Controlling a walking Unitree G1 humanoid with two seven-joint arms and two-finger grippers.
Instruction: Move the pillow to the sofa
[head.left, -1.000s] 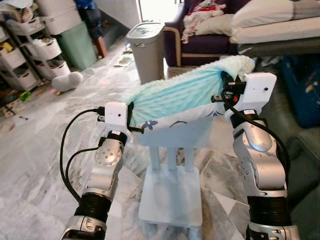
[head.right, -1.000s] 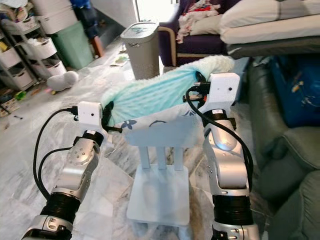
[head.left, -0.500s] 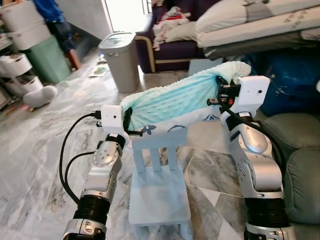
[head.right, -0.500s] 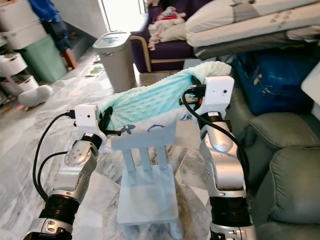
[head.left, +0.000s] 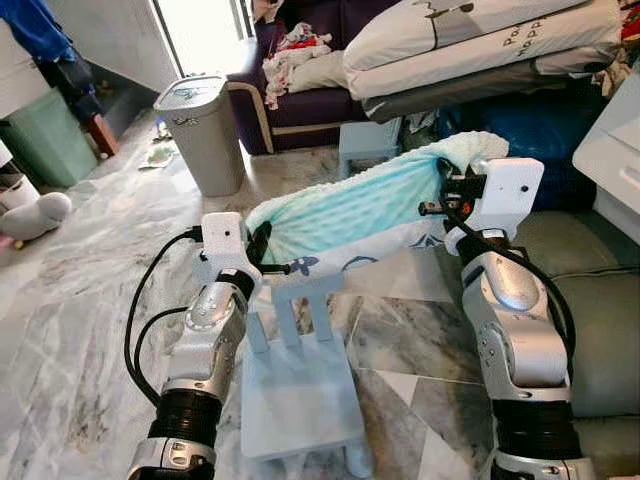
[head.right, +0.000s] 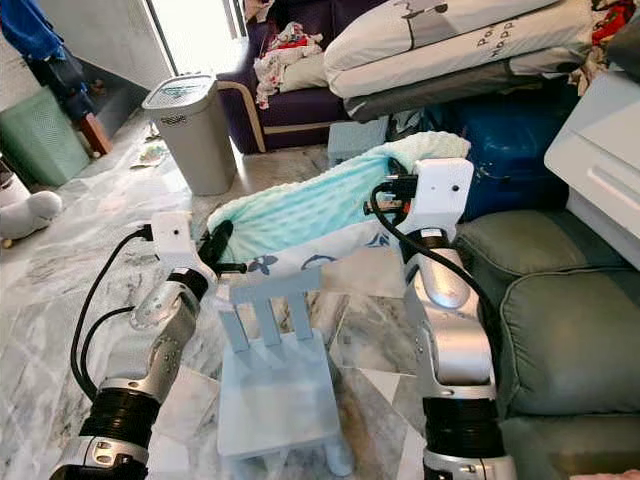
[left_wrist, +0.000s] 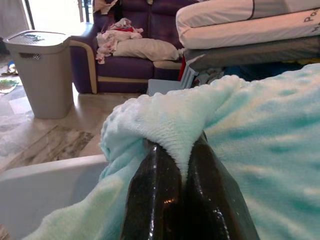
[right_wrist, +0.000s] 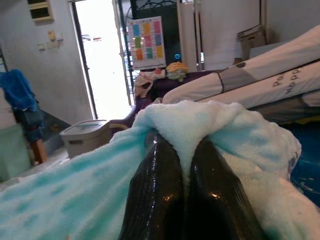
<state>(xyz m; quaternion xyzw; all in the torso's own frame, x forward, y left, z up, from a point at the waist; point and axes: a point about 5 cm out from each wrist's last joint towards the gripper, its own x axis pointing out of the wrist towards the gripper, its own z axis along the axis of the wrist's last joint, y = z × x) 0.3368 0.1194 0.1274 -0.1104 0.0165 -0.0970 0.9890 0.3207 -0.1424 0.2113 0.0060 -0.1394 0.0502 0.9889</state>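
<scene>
Left hand (head.left: 262, 243) and right hand (head.left: 447, 187), each clamped tight on one end, carry the pillow (head.left: 350, 210) above a small chair (head.left: 298, 375); the sofa (head.right: 560, 330), on the right, likely needs a turn.

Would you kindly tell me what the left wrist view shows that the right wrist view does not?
Left wrist view: the left tool pinching a fold at one end of the pillow, a chair back below it, and a purple sofa with clothes on it.

Right wrist view: the right tool pinching the pillow's other end, with a colour chart and a bright doorway behind.

Both: black fingers shut on the turquoise pillow, the grey bin, and stacked bedding.
</scene>
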